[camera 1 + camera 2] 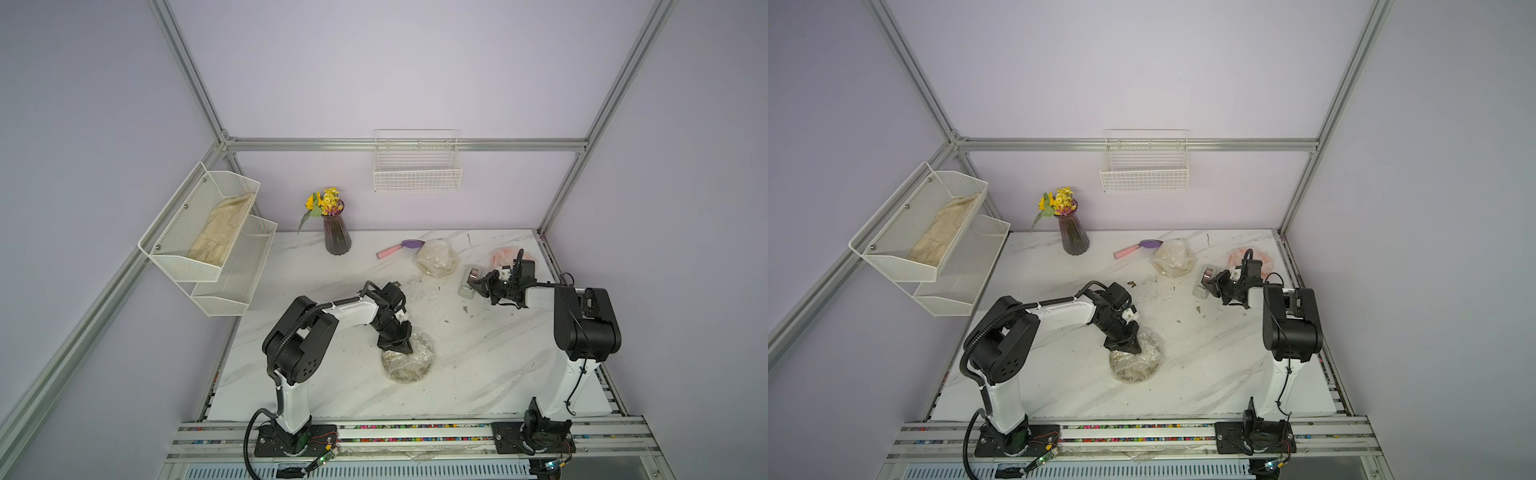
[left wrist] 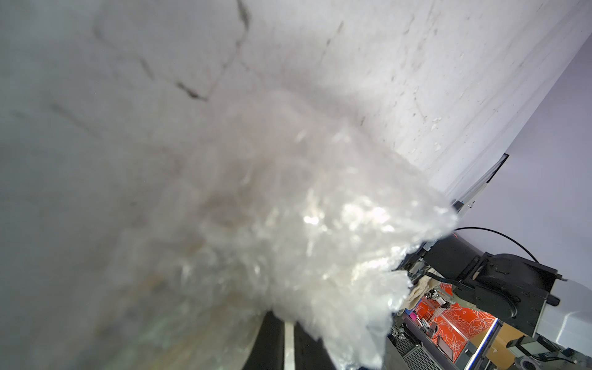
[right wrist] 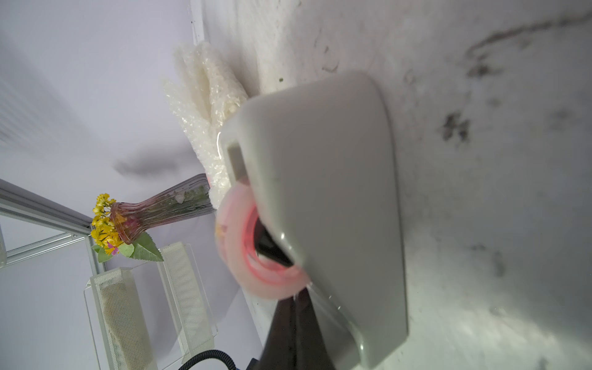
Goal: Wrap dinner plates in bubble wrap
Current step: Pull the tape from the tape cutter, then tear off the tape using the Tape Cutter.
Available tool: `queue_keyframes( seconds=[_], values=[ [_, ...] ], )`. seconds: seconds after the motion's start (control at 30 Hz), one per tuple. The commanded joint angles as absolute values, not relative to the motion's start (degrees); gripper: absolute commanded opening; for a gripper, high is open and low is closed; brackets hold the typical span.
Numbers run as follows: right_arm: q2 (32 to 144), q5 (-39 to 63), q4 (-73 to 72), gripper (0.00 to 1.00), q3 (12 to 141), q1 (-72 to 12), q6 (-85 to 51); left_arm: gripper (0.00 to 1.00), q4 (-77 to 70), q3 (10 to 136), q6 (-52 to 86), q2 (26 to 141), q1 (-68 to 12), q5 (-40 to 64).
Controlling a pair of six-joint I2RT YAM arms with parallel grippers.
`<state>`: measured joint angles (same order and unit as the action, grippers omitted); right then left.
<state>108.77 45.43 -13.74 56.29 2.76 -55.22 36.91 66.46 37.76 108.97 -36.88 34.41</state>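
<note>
Left pincer (image 1: 397, 348) is bearing down near the front middle of the bench (image 1: 332, 374), clenched on a raised fold of bubble wrap (image 1: 420, 344); the wrap is bunching around a yellowish plate (image 1: 405, 370) that is lying flat and showing through it; in the left wrist view the crinkled plastic is filling most of the frame.

Right pincer (image 1: 478, 286) is pressing, clamped shut, against the grey tape dispenser (image 1: 465, 289) towards the back right of the bench; whether any tape is pinched I cannot tell; a pink tape roll (image 3: 256, 256) is sitting in the dispenser.

Two more wrapped lumps are resting at the back: a cream bundle (image 1: 436, 257) just beside the dispenser; an orange bundle (image 1: 505, 255) lying partly hidden behind the right wrist.

A vase (image 1: 336, 235) of flowers is standing at the back left.
</note>
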Motion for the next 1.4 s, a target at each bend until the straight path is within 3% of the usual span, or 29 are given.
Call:
queue_keyframes(
  seconds=[0.0,0.4,0.77,1.03,1.37],
  values=[
    [101.7,44.3,-9.0,0.0,54.8,2.0,-56.3,0.1,38.4,62.7,37.1,112.9,-37.7,28.3],
    [93.0,43.1,-8.6,0.0,42.6,-2.7,-59.2,0.1,37.6,61.6,36.9,112.6,-37.7,28.9],
    [102.2,43.8,-12.0,0.0,42.3,-3.3,-57.5,0.1,36.9,61.2,37.2,113.2,-37.7,29.1],
    [102.3,30.2,12.0,0.0,46.2,-5.2,-48.8,0.1,36.8,60.8,37.4,113.5,-37.7,29.2],
    [96.9,26.4,17.0,0.0,47.7,-5.7,-45.8,0.1,36.5,60.0,37.4,113.6,-37.7,29.4]
  ],
)
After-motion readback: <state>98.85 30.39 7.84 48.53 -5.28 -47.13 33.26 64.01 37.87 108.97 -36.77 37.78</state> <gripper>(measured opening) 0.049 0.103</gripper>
